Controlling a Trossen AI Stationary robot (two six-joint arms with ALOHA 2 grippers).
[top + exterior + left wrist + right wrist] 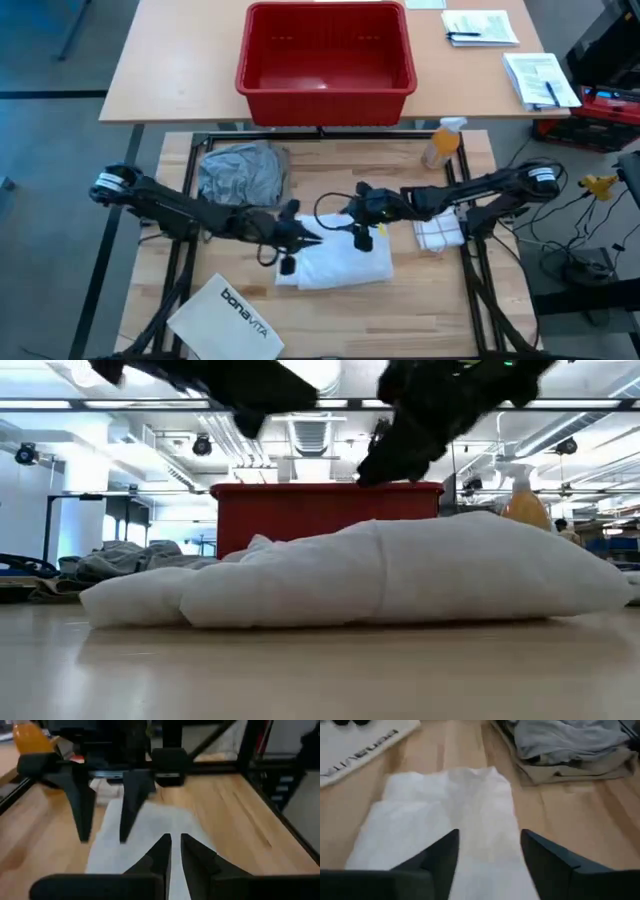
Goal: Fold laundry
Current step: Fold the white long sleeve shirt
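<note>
The white shirt (338, 264) lies folded into a flat bundle at the middle of the table (480, 300), and the low view shows it as a long soft mound (400, 575). My left gripper (300, 240) hovers over its left part, fingers slightly open. My right gripper (362, 234) hovers over its far edge, open (490, 837), pointing down. In the low view both hang clear above the shirt. The grey T-shirt (238, 172) lies crumpled at the far left on a khaki piece (570, 770).
A red bin (327, 60) stands on the far table. A spray bottle (443, 142) is at the far right, with a small folded white cloth (440, 232) on the right. The white "bonavita" bag (228, 320) lies near the front left. Cables trail by the right gripper.
</note>
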